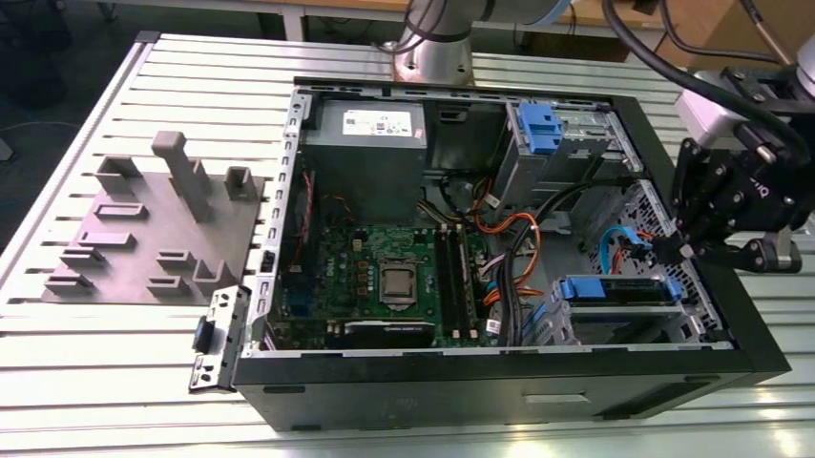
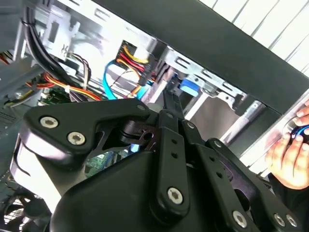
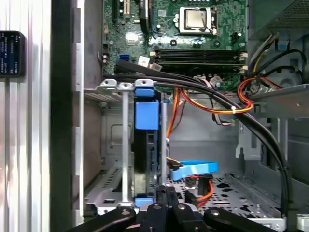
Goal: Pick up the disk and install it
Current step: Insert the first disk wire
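Note:
The disk [image 1: 617, 289], with its blue carrier frame, sits in the metal drive bay at the near right corner of the open computer case [image 1: 510, 377]. In the first wrist view the disk [image 3: 146, 116] stands edge-on between the bay's rails. My gripper [image 1: 694, 250] hangs over the case's right wall, above and a little to the right of the disk. In both wrist views its fingertips [image 3: 165, 191] [image 2: 170, 99] meet with nothing between them. They are close to the disk's end; whether they touch it I cannot tell.
Black, orange and blue cables [image 3: 212, 96] run beside the bay. The motherboard [image 1: 382, 277] lies mid-case, a grey power supply [image 1: 369, 124] at the back, a second blue-fronted bay [image 1: 541, 124] at back right. A grey fixture block [image 1: 153, 229] stands left. A person's hand [image 2: 289, 159] is outside the case.

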You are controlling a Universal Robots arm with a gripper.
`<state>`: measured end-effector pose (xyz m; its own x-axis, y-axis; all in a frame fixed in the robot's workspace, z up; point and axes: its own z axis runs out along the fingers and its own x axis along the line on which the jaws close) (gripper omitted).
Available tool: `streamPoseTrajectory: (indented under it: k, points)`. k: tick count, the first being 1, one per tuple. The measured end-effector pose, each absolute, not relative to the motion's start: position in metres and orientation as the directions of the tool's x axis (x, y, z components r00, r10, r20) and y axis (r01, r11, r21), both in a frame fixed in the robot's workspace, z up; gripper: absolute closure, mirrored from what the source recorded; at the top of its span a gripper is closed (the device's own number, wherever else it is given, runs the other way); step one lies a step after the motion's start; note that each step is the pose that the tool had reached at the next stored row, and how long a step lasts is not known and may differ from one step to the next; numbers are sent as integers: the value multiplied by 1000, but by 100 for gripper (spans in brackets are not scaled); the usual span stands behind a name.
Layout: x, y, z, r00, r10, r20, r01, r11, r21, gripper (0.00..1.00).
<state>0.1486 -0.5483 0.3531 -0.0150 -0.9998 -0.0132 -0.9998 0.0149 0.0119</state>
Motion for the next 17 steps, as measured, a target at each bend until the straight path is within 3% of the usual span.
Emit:
streamPoseTrajectory:
  k: [17]
  points:
    - [152, -530, 354, -15, -1000, -13, -1000, 15, 13, 89]
